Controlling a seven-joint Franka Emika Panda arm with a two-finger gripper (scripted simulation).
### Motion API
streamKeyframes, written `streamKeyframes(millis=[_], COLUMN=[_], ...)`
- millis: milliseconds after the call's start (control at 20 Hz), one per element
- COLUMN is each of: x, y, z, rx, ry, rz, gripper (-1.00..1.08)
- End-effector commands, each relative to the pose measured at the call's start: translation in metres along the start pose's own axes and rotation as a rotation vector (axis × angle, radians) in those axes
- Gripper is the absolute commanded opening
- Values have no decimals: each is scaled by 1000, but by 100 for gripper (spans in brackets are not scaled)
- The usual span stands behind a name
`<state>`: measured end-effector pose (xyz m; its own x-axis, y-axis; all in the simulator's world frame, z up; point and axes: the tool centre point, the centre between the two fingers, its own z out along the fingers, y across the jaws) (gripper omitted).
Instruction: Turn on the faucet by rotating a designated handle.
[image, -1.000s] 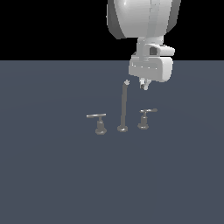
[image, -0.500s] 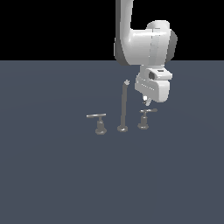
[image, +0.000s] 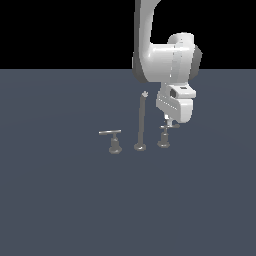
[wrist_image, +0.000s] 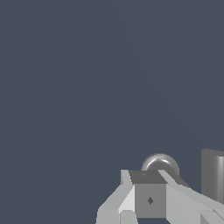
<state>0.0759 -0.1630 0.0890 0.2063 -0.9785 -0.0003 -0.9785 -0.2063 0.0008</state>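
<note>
The faucet's tall thin spout (image: 140, 122) stands upright on its round foot. The handle (image: 164, 138) with the short rounded lever sits on a flared base to the exterior view's right of the spout. My gripper (image: 169, 121) hangs right over that lever, its fingertips at lever height. In the wrist view the fingers (wrist_image: 151, 199) sit pressed together, with the lever's rounded tip (wrist_image: 160, 163) just beyond them. Nothing is held between them. The other handle (image: 114, 140), with a long flat T-bar, stands to the spout's left in the exterior view.
A dark grey upright cylinder (wrist_image: 213, 175) shows at the edge of the wrist view beside the fingers. The faucet set rests on a flat grey-blue surface (image: 60, 200).
The gripper has come down and shifted toward the exterior view's right, from beside the spout's top to just above the short-lever handle. The faucet parts have not moved.
</note>
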Motion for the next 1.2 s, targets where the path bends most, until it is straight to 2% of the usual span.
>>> streamKeyframes(millis=[0,400,500,1150], x=[0,18,12,11], y=[0,30,22,65], z=[0,0,0,0], rx=[0,1,7,2], ry=[0,0,0,0], rz=[0,1,-6,0], gripper=[-100,-100,-100,-100])
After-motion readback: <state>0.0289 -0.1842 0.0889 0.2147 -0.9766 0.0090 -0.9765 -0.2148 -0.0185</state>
